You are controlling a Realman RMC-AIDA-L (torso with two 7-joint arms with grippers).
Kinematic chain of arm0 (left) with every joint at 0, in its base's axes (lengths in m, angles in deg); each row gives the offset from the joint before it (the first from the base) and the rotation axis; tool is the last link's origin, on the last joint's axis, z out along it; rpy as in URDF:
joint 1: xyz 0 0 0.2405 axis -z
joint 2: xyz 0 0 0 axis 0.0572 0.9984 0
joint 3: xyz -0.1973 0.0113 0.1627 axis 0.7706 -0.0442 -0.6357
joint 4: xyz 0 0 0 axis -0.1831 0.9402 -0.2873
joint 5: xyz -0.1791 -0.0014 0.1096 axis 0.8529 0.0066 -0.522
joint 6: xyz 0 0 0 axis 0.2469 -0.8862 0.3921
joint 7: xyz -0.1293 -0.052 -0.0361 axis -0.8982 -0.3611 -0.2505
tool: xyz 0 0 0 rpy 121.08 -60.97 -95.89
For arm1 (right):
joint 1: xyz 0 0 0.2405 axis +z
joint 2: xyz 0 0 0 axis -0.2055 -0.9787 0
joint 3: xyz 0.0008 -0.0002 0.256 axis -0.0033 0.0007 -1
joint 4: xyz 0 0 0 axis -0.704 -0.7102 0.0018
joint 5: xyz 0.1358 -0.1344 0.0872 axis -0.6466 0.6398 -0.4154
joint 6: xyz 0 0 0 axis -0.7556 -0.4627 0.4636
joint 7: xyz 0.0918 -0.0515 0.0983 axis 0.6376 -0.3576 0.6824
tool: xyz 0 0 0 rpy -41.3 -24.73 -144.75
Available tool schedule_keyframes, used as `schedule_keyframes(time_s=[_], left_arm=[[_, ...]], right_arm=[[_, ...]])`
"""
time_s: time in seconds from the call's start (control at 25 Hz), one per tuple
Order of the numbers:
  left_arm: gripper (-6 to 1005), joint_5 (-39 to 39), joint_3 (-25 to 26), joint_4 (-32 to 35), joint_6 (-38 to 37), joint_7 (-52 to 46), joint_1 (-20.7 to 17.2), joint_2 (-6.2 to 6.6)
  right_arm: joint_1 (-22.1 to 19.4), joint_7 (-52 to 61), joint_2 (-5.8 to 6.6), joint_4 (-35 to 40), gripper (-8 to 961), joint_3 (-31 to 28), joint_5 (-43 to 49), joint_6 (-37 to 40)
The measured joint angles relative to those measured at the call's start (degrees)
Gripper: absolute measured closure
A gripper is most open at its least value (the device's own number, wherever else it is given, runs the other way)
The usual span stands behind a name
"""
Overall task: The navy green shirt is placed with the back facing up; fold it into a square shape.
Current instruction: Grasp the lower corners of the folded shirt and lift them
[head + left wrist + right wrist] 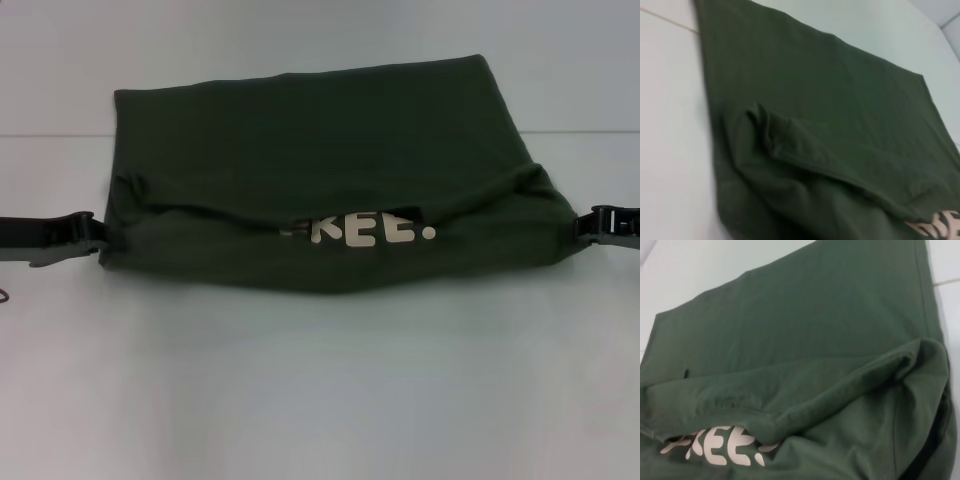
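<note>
The left gripper sits at the left edge of the shirt, a little above the table. Its fingers look pressed together on the cloth at the near left corner, though the pinch itself is partly hidden by the fabric. The shirt lies across the middle of the table, wider than it is deep, with its far edge flat and its near part doubled over. Across the middle runs a raised, sagging fold line, and under it the cream letters peek out, so the printed side is turned up there. In the left wrist view the cloth bunches into a small ridge near that corner; the right wrist view shows the same loose lip over the letters. The right gripper is at the right edge of the shirt, level with the left one; its fingers are closed on the cloth.

To finish this fold well, I judge both sides should travel together at equal height and speed, keeping the cloth taut between them so the sag flattens. The carried edge should land parallel to the far edge before any release.
</note>
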Motion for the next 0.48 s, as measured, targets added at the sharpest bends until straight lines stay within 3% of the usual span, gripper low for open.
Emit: schedule_keyframes(time_s=[0.48], left_arm=[[998,-0.8,0.3,0.0,3.1,-0.5,-0.9,0.08]], right_arm=[[-1.8,-0.2,0.26,0.0,909,-0.5,-3.0,1.4]])
